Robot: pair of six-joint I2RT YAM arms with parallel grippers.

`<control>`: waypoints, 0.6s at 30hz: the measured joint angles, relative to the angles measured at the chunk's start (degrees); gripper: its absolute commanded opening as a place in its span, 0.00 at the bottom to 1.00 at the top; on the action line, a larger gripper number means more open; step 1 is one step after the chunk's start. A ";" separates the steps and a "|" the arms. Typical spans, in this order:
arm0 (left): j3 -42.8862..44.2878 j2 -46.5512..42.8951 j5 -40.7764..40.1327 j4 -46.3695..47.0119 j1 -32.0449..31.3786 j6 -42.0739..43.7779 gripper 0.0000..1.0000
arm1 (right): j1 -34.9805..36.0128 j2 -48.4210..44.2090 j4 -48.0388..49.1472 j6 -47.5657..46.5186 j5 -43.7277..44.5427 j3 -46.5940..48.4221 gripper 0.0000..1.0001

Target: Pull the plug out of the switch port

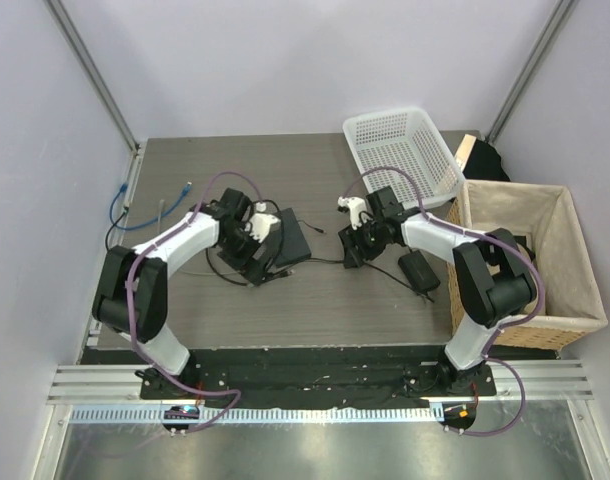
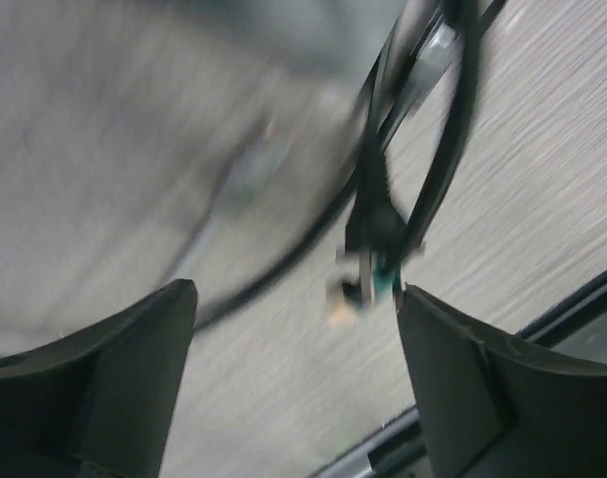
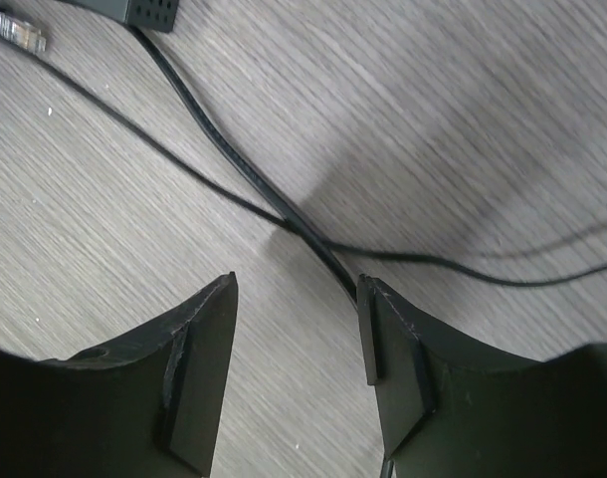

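The flat dark-grey switch box [image 1: 294, 241] lies at the table's middle; its port is not visible. My left gripper [image 1: 253, 243] is at its left edge, open and empty [image 2: 296, 294]. In the blurred left wrist view a black cable ends in a plug [image 2: 366, 280] with a clear, teal-tinted tip, free of any socket, just ahead of my right fingertip [image 2: 413, 304]. My right gripper [image 1: 354, 246] is right of the box, open [image 3: 296, 284] over bare table, with a thick black cable [image 3: 234, 159] running to its right finger. A clear plug [image 3: 15, 34] lies loose beside a corner of the box [image 3: 149, 10].
A black power brick [image 1: 420, 270] lies right of my right gripper. A white plastic basket [image 1: 400, 150] stands at the back right and a lined wicker basket [image 1: 485, 300] at the far right. A blue cable [image 1: 118, 205] lies at the left edge. Thin black cables cross the table [image 3: 463, 257].
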 measured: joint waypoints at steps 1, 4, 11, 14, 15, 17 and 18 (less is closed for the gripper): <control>-2.03 -1.20 0.02 -0.46 1.40 -0.04 0.81 | 0.00 -0.72 -0.07 0.02 0.31 -0.48 0.59; -7.02 -5.44 -1.11 -2.75 6.08 0.90 0.83 | 0.00 -2.40 -0.09 0.02 0.63 -1.46 0.59; -17.73 -25.53 -4.96 -9.40 13.46 7.61 1.00 | 0.00 -6.38 -0.81 0.22 0.70 -3.08 0.65; -15.21 -29.44 -3.85 -9.97 13.16 7.10 1.00 | 0.00 -6.51 -0.96 1.88 1.11 -2.21 0.70; -13.79 -29.77 -3.74 -9.60 13.14 6.64 1.00 | 0.00 -6.51 -0.74 3.34 2.03 -1.62 0.73; -9.66 -29.57 -4.11 -7.30 13.14 4.22 1.00 | 0.00 -6.54 -0.22 7.17 5.77 0.28 0.75; -7.56 -29.16 -4.66 -6.05 13.11 2.95 1.00 | 0.09 -6.54 -0.02 9.03 8.48 1.60 0.75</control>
